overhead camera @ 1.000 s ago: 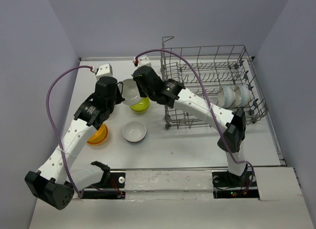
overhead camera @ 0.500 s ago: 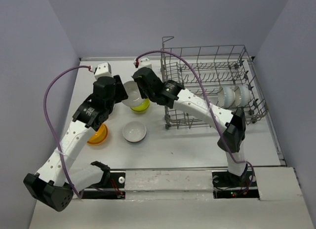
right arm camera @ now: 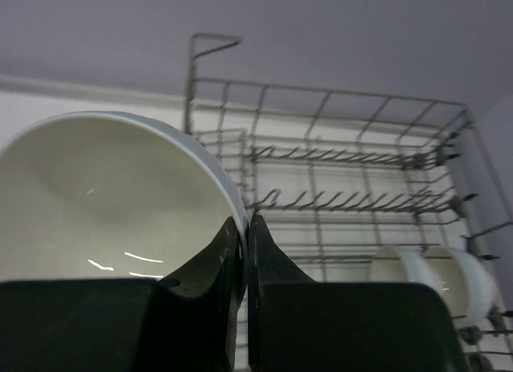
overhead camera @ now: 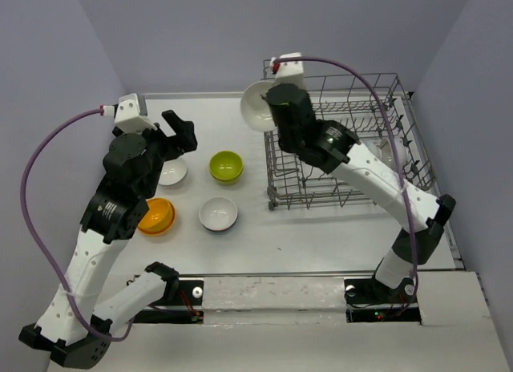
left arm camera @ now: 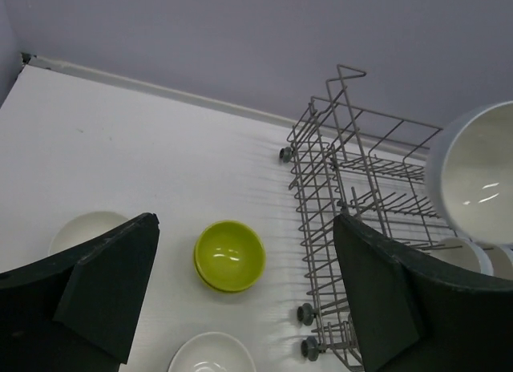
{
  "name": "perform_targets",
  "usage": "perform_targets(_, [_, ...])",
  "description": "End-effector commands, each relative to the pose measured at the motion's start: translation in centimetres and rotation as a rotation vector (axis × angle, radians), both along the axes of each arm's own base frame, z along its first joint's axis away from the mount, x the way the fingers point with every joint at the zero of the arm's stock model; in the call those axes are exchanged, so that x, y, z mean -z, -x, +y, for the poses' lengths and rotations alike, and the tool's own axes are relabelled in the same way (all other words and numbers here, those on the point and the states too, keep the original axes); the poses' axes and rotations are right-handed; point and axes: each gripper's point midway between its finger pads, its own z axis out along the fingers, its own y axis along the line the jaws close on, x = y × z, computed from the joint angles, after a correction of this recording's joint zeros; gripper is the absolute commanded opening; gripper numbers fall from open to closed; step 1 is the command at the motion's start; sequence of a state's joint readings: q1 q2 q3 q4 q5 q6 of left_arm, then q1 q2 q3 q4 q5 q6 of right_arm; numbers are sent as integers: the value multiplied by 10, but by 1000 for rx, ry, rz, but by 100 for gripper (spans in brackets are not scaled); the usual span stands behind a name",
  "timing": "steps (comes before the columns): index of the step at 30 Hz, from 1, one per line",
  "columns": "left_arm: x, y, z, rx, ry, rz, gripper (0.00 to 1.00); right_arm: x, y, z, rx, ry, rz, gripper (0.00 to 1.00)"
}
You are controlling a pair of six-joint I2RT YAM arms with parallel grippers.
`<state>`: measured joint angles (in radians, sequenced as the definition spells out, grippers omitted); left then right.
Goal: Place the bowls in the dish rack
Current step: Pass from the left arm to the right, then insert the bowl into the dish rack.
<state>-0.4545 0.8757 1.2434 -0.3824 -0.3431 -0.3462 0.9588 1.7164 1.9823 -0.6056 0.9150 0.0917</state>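
Held bowl (overhead camera: 258,106): white, smooth, glossy inside; tipped on edge with the inside facing left; in the air at the far left corner of the rack (overhead camera: 321,197).
Right gripper (right arm camera: 247,252): pinched on the held bowl's rim, one finger inside and one outside.
Left gripper (overhead camera: 180,129): jaws wide, nothing between them; hangs over the left half of the table (overhead camera: 321,236), above the loose bowls.
Rack: grey wire, rows of upright tines; stands on the table's right half.
Racked bowls (right arm camera: 409,268): two, white, on edge, side by side at the rack's right end.
Green bowl (overhead camera: 227,166): lime, upright, on the table near the rack's left side.
Near white bowl (overhead camera: 218,213): upright, just in front of the green bowl.
Far white bowl (overhead camera: 171,172): upright, left of the green bowl, partly under the left arm.
Orange bowl (overhead camera: 156,216): upright, left of the near white bowl, partly hidden by the arm.
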Motion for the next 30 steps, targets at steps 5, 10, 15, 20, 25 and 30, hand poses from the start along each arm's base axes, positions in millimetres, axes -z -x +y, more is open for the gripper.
perform_targets(5, [1,1,-25,138,29,-75,99,-80,-7,-234,780,129,-244,1])
perform_targets(10, [40,-10,-43,197,44,-14,99,-51,-22,-268,914,262,-172,1])
perform_targets(15, [66,-16,-61,259,53,41,99,-14,-33,-278,958,513,-78,1])
perform_targets(20, [86,-17,-67,275,30,71,99,25,-37,-275,1032,613,-39,1])
perform_targets(25, [93,-14,-68,274,25,74,99,50,-47,-270,1016,656,25,1])
perform_targets(30, [95,-12,-71,276,14,74,99,47,-41,-267,1003,657,75,1])
